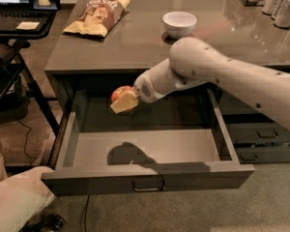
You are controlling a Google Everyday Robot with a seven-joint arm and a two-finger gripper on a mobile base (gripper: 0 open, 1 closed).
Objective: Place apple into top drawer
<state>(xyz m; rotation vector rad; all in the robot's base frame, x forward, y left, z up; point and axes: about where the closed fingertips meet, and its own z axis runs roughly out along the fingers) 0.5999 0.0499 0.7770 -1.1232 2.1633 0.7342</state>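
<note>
The red-orange apple (120,93) is held in my gripper (124,100), whose yellowish fingers (123,103) close around it. The gripper and apple hang inside the open top drawer (150,178), above its back left part, below the counter edge. The drawer is pulled far out, its dark-grey front panel with a small metal bar handle (148,186) facing the camera. The drawer floor (183,146) is bare, with the arm's shadow on it.
On the counter (145,47) lie a chip bag (97,14) and a white bowl (179,23), with cans (280,4) at the far right. Narrower grey drawers (261,134) stand to the right. A laptop stand (19,13) is at the left.
</note>
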